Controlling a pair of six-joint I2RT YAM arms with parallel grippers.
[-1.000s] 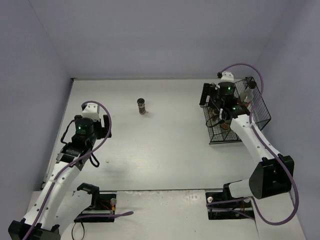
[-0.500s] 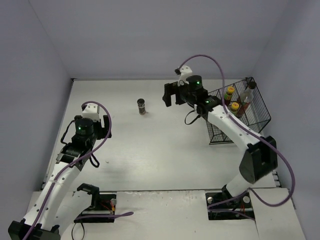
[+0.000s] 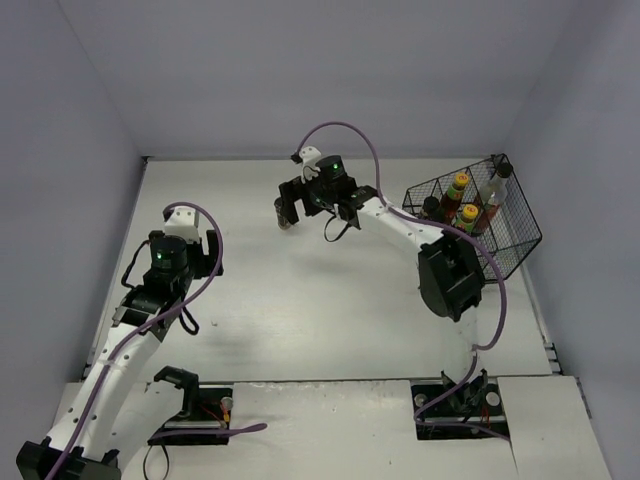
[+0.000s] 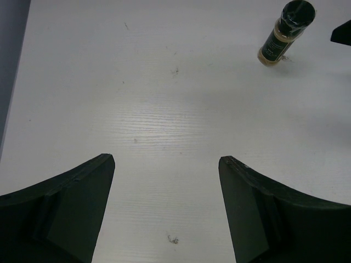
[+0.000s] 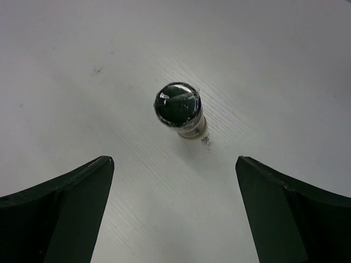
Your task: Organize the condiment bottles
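Note:
A short dark spice jar (image 3: 283,216) with a black lid stands alone at the back middle of the table. My right gripper (image 3: 296,206) hovers over it, open. In the right wrist view the jar (image 5: 179,109) sits just ahead of the gripper (image 5: 174,161), centred between the spread fingers and not touched. Two yellow-capped sauce bottles (image 3: 459,184) (image 3: 466,213), a tall clear bottle (image 3: 493,190) and a black-lidded jar (image 3: 430,205) stand in the black wire basket (image 3: 520,240). My left gripper (image 3: 205,250) is open over bare table; its view shows the jar (image 4: 285,33) far ahead and its gripper (image 4: 166,159) empty.
The basket stands at the right edge of the table, near the back corner. The right arm stretches across the back of the table from the basket side. Grey walls close the table at the back and both sides.
My right gripper has left the basket and swung left across the back of the table to the lone spice jar, with its jaws wide. The left arm has stayed still.

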